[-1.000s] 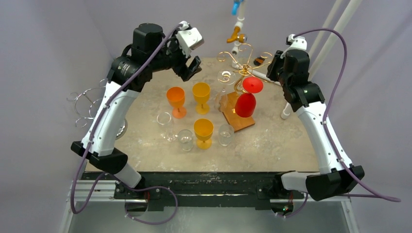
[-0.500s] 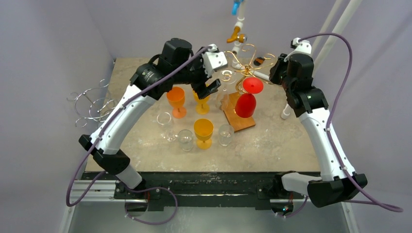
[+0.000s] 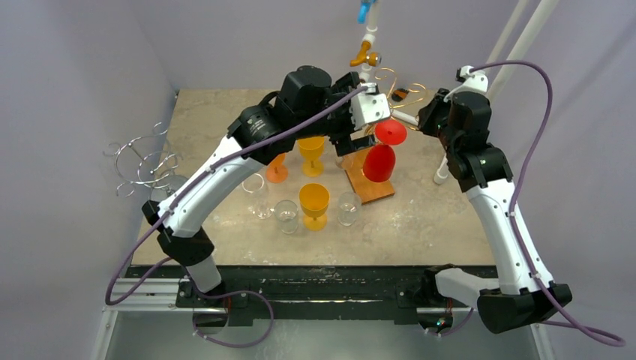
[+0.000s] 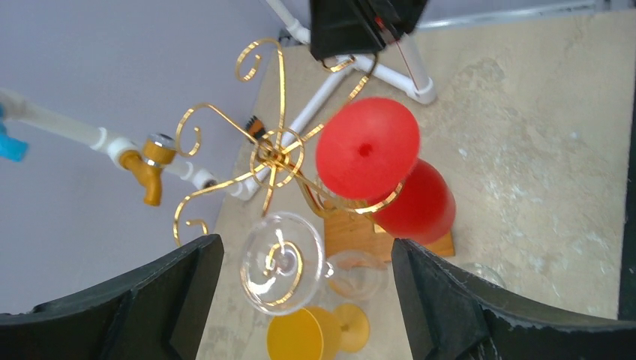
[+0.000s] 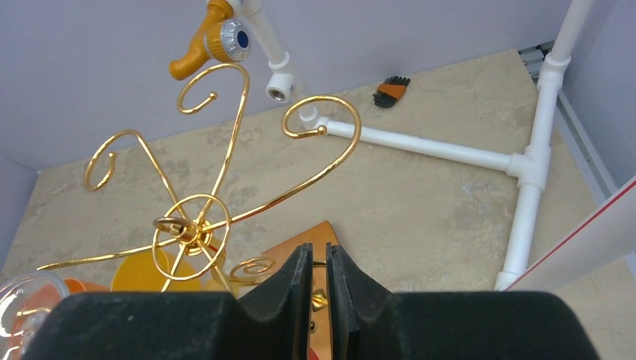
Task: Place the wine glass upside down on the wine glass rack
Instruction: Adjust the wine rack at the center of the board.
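Red glass [image 4: 367, 146] hangs inverted on gold rack [image 4: 274, 154], frame centre: placement looks done; left gripper [image 4: 300, 251] wide open, empty; right gripper [image 5: 319, 259] fingers closed

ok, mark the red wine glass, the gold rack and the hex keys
red wine glass [image 4: 367, 148]: left wrist view, middle of its upturned foot.
gold rack [image 5: 187, 231]: right wrist view, central hub.
hex keys [image 5: 391, 90]: right wrist view, the bundle's middle.
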Motion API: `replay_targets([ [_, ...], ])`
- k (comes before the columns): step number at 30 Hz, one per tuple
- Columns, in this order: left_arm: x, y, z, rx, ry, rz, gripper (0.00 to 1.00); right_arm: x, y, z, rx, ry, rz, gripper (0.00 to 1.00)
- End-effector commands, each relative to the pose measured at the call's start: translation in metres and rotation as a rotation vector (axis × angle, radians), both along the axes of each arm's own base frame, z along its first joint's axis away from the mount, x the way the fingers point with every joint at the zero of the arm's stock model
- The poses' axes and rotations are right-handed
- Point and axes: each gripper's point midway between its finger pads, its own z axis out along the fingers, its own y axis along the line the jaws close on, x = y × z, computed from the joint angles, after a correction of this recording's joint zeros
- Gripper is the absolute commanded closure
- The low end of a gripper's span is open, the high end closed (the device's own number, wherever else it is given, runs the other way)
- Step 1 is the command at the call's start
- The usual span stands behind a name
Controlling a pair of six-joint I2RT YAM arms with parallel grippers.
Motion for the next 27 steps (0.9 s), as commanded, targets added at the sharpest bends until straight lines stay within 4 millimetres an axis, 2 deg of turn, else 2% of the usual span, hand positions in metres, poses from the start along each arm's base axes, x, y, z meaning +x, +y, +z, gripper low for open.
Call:
replay_targets([
  [1,0.034,-0.013,0.038,-0.115,-0.081,0.123,0.13,-0.016,0.013,-0.029,0.026,0.118,0.06,0.8],
  [3,0.043,-0.023,0.034,-0.128,-0.063,0.144,0.16,-0.018,0.011,-0.028,0.022,0.117,0.055,0.78],
  [5,0.049,-0.031,0.031,-0.142,-0.047,0.155,0.2,-0.019,0.006,-0.028,0.009,0.117,0.036,0.66],
  [7,0.055,-0.038,0.027,-0.144,-0.047,0.155,0.23,-0.021,0.005,-0.026,0.01,0.111,0.032,0.61],
  [10,0.062,-0.047,0.022,-0.152,-0.049,0.158,0.38,-0.022,0.003,-0.013,0.01,0.077,0.026,0.54],
  [12,0.065,-0.05,0.019,-0.149,-0.053,0.156,0.44,-0.024,0.0,-0.003,0.009,0.053,0.013,0.52],
  [15,0.072,-0.052,0.014,-0.149,-0.046,0.167,0.44,-0.025,-0.001,0.003,0.016,0.038,0.008,0.55],
  [20,0.09,-0.039,0.02,-0.197,-0.017,0.207,0.48,-0.029,-0.011,0.0,-0.001,0.033,-0.036,0.6],
  [23,0.084,-0.029,0.034,-0.223,-0.031,0.2,0.47,-0.03,-0.013,-0.001,-0.011,0.028,-0.045,0.55],
  [27,0.069,-0.016,0.052,-0.252,-0.05,0.184,0.44,-0.027,-0.01,0.016,0.001,-0.012,-0.025,0.52],
])
